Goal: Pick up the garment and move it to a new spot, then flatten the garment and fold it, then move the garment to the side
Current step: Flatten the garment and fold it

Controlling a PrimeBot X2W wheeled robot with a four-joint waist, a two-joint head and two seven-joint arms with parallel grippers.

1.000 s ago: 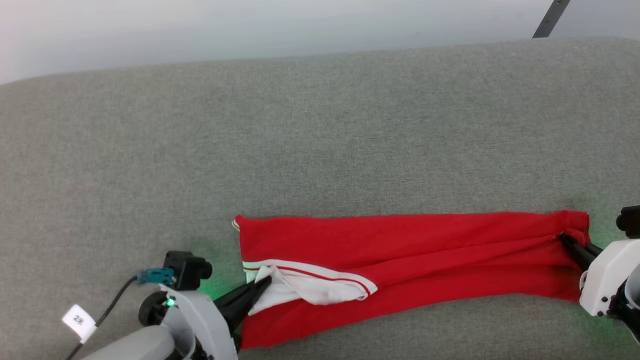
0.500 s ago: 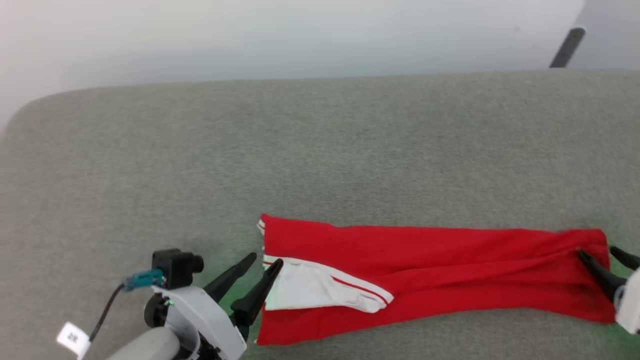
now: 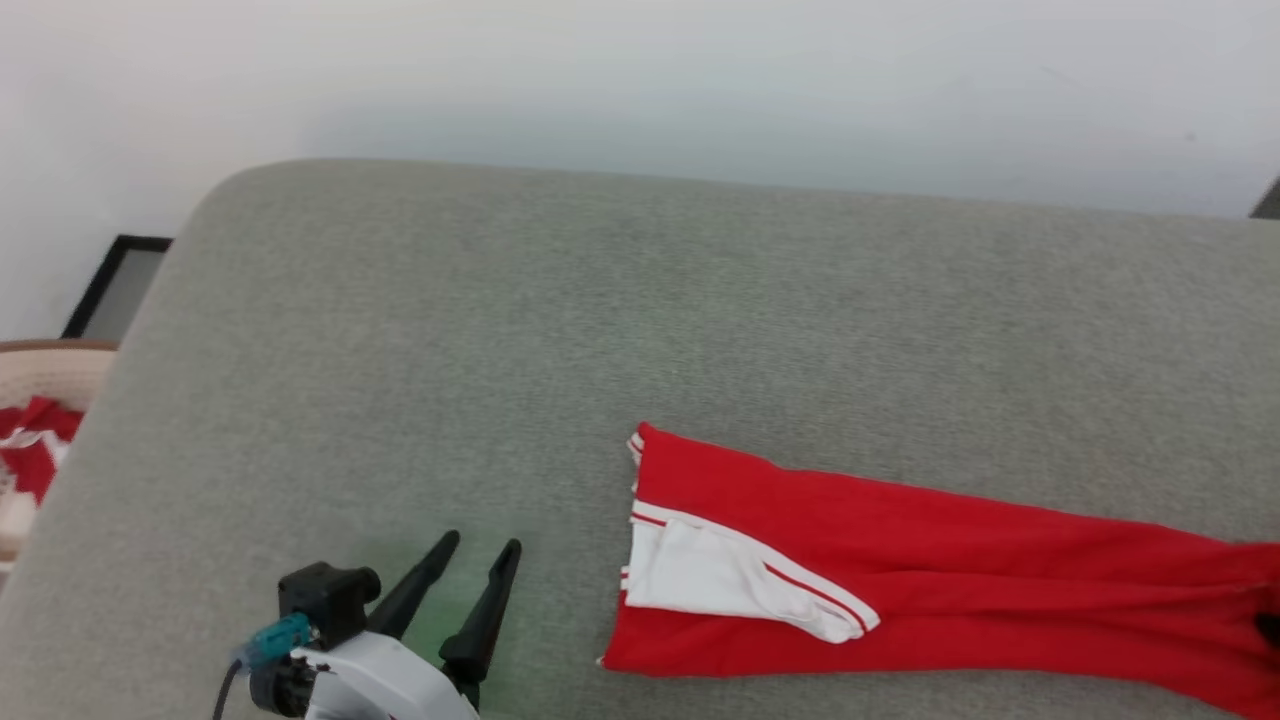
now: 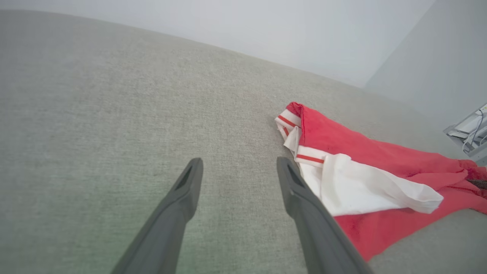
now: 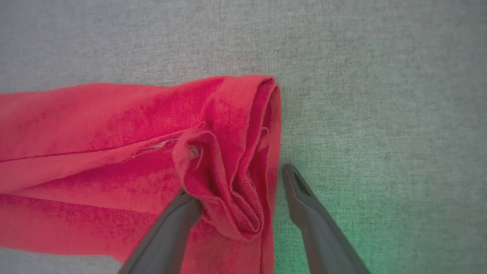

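Both pincers have let go and stand wide: the left pincer [image 3: 482,541] has backed off, leaving the garment [image 3: 900,600] lying to its right on the grey cushion [image 3: 600,300], while the right pincer [image 5: 237,182] straddles its bunched end, so another fold seems next.

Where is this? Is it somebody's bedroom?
Hard to say; probably an indoor spot set up for folding clothes. A red shirt lies folded on a big grey padded top, a plain white wall stands behind, and a basket at the left holds more red cloth.

Bare room — grey upholstered surface [image 3: 700,300], white wall [image 3: 640,80]
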